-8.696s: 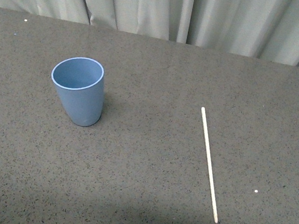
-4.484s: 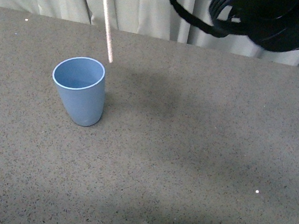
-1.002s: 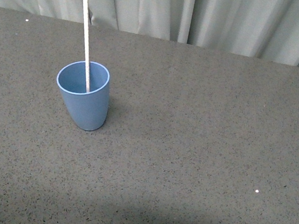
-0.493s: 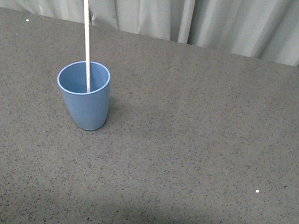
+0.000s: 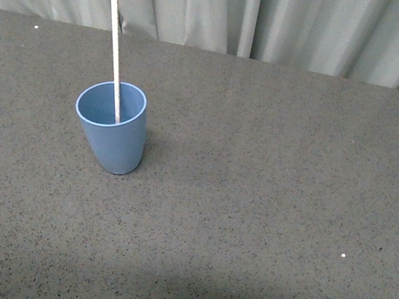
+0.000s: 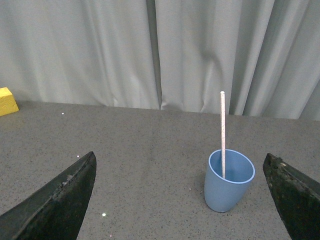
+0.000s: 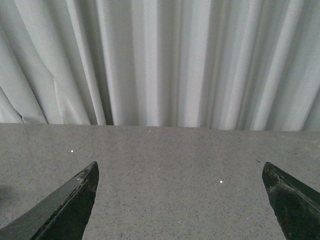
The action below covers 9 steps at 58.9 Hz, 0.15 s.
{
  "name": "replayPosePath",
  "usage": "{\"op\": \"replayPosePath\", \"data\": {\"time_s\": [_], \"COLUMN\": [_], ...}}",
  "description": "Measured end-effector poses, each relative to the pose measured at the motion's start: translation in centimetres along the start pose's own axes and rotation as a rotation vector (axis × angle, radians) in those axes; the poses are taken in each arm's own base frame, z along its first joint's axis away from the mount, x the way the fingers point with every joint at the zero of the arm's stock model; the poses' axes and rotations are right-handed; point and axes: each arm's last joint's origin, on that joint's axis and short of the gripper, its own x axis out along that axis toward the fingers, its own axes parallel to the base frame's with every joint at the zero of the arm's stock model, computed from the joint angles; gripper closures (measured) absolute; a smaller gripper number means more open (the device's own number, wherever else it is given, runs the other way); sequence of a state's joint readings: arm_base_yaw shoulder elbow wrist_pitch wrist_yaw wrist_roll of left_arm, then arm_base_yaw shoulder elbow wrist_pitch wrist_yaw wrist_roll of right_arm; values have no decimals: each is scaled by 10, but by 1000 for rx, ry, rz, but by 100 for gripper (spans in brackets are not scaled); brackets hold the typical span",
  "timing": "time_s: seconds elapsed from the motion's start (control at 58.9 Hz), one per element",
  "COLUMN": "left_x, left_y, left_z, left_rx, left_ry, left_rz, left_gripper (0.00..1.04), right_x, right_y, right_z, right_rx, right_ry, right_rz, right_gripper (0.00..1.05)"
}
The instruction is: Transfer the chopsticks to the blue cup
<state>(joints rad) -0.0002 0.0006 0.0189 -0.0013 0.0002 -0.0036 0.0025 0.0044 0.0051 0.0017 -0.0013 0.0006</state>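
Looking across the dark speckled table (image 5: 266, 203), I found no brand, label or writing on anything in sight. The blue cup (image 5: 110, 138) stood upright on the left part of the table, toward the far side, plain and unmarked, its rim round and smooth. Inside it stood the chopsticks (image 5: 115, 48), a single pale stick with its lower end down in the cup and the rest rising well above the rim. From the front it leaned a little to the left and away, with its tip showing against the grey curtain (image 5: 277, 19) behind the table. Nothing else was in the cup that I could see.

My left gripper (image 6: 180, 200) was spread wide, its two dark fingers (image 6: 55, 200) far apart at the edges of the left wrist view and holding nothing. Between them I saw the cup and the stick in it, well apart from me, and the stick looked nearly vertical from there. A small yellow block (image 6: 7, 101) sat at the far edge of the table, off to one side.

My right gripper (image 7: 182, 200) was likewise spread wide and bare, facing only table and curtain. Neither arm showed in the front view.
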Motion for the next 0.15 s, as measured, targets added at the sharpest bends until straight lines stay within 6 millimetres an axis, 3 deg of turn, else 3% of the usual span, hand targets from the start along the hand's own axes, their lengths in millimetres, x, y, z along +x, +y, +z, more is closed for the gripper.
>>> {"op": "replayPosePath", "data": {"time_s": [0.153], "left_x": [0], "left_y": [0], "left_z": [0], "left_rx": [0], "left_ry": [0], "left_rz": [0], "left_gripper": [7], "right_x": [0], "right_y": [0], "right_z": [0], "right_rx": [0], "right_ry": [0], "right_rz": [0], "right_gripper": [9]}}
